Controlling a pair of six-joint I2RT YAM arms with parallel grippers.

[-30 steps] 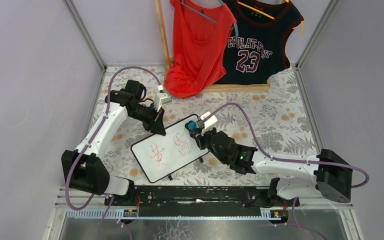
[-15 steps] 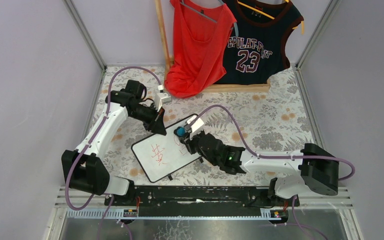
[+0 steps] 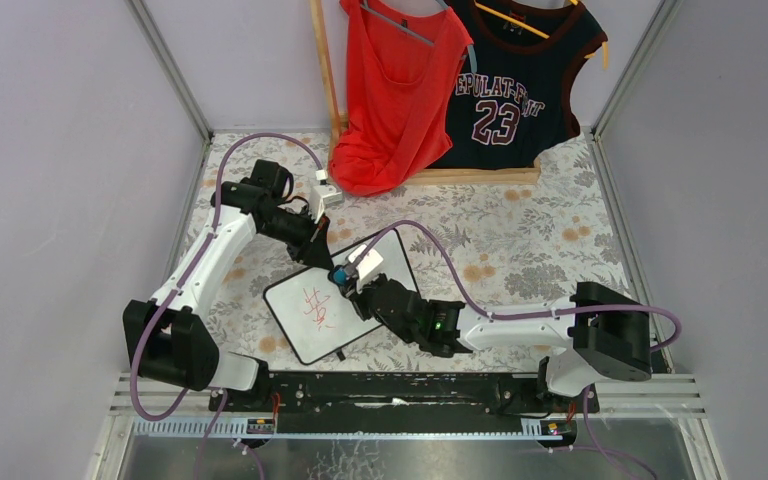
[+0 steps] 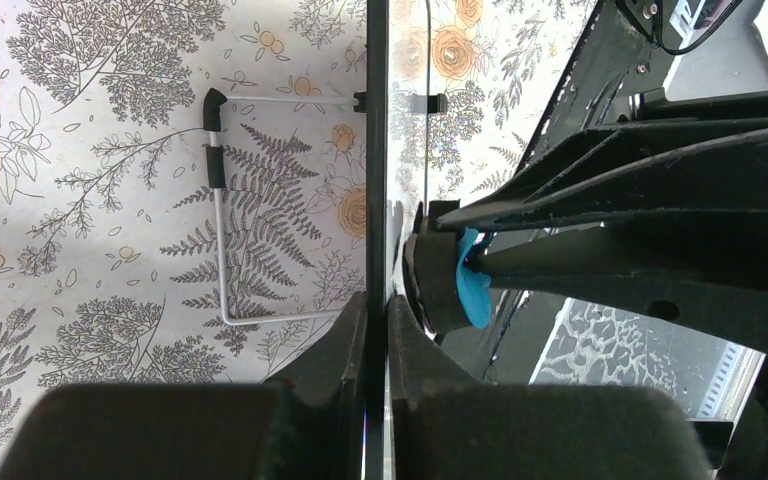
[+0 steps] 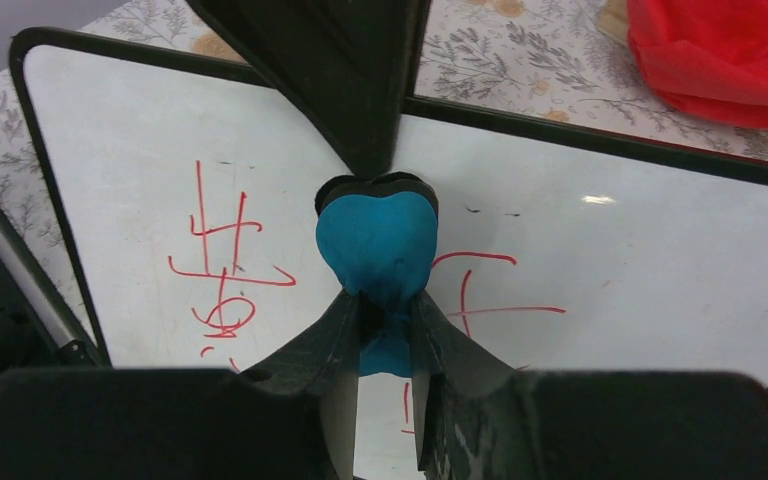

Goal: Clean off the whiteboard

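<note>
Red top [image 3: 395, 100] and dark jersey [image 3: 520, 75] on wooden rack [image 3: 490, 176], floral tablecloth [image 3: 560, 240].

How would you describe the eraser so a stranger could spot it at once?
Find the floral table, then the whiteboard at its front left. At the board's face, pinched in the right gripper, is the eraser: a small blue heart-shaped pad with a black backing, the only blue thing among the red writing.
</note>
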